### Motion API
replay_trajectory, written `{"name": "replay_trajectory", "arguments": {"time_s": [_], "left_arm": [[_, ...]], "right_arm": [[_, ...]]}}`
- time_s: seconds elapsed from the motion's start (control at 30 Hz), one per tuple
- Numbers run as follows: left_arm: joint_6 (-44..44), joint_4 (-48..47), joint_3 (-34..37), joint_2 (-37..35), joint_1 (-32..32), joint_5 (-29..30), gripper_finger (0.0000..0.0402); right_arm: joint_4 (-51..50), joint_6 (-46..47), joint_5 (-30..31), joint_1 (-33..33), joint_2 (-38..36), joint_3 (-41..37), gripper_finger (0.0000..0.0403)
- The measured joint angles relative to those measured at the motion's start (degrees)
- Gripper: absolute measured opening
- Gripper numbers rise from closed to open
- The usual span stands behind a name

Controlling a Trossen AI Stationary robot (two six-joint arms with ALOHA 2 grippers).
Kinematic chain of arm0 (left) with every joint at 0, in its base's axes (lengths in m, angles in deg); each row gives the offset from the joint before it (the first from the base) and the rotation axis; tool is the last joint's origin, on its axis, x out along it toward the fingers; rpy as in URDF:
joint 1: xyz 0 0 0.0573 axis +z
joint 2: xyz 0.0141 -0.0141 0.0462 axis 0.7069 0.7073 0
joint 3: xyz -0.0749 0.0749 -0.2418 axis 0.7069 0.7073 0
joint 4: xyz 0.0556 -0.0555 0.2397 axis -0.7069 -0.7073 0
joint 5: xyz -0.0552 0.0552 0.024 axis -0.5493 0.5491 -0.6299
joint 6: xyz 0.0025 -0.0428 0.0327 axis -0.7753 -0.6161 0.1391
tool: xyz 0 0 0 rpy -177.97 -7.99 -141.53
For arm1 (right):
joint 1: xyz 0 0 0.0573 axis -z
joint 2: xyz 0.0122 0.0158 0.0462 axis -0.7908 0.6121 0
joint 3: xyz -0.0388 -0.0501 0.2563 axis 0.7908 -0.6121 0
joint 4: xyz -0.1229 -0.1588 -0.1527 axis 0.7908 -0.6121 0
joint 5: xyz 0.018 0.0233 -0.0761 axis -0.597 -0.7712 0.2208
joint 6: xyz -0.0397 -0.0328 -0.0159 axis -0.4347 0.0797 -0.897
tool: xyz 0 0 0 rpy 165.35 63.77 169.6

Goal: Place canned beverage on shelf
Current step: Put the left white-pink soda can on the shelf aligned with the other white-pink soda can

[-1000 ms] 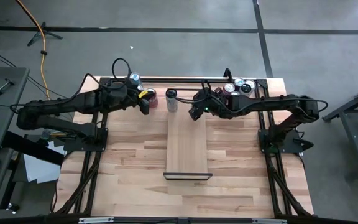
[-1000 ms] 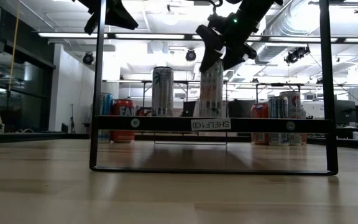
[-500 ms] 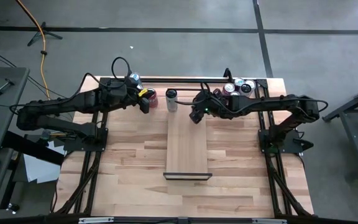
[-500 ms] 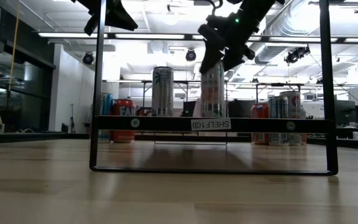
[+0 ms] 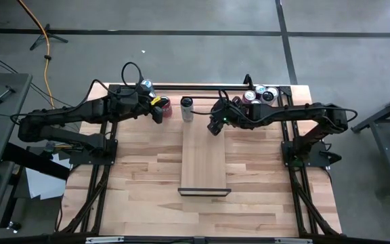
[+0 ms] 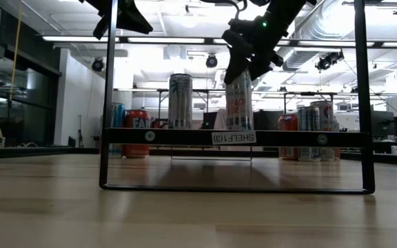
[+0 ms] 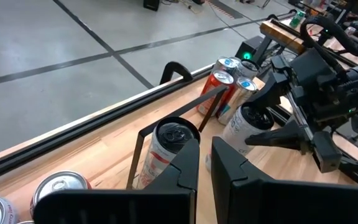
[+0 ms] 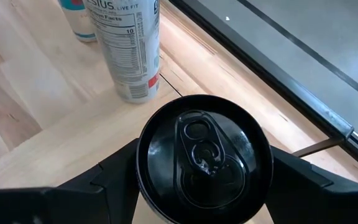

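While the right gripper (image 5: 213, 125) pinches a black-topped can (image 8: 204, 157) at the shelf's (image 5: 204, 163) far end, a second can (image 5: 187, 108) stands just left; the left gripper (image 5: 158, 114) hovers pressed together near red cans (image 5: 165, 104).

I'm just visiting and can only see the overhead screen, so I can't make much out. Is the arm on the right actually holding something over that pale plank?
Observer: Yes. The right gripper is closed on a black-topped can. Its wrist camera shows a finger against each side of the can's top.
Visitor: Is the can up in the air?
Observer: It doesn't look like it. From table height its base seems to be down at the shelf board, beside a palm-tree can, though the board's front edge hides the contact itself.
Visitor: What about the other arm?
Observer: The left gripper is shut and empty, according to its own camera.
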Motion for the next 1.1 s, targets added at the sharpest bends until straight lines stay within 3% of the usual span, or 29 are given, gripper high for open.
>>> {"name": "replay_trajectory", "arguments": {"time_s": [0.43,0.67,0.87,1.0,1.1], "left_arm": [[0.1,0.0,0.0,0.0,0.0,-1.1,0.0],[-0.2,0.0,0.0,0.0,0.0,-2.3,0.0],[-0.2,0.0,0.0,0.0,0.0,-2.5,0.0],[-0.3,0.0,0.0,0.0,0.0,-3.0,0.0],[-0.3,0.0,0.0,0.0,0.0,-3.7,0.0]], "right_arm": [[0.1,3.2,-0.5,0.0,0.0,0.0,0.0266],[0.4,3.5,-0.3,0.0,0.0,0.2,0.0329],[0.1,-4.9,-0.9,0.0,-1.5,0.2,0.0381],[0.1,-10.1,-1.7,0.8,-4.8,0.2,0.0389],[-0.2,-13.1,-5.4,2.0,-8.3,0.1,0.0388]]}}
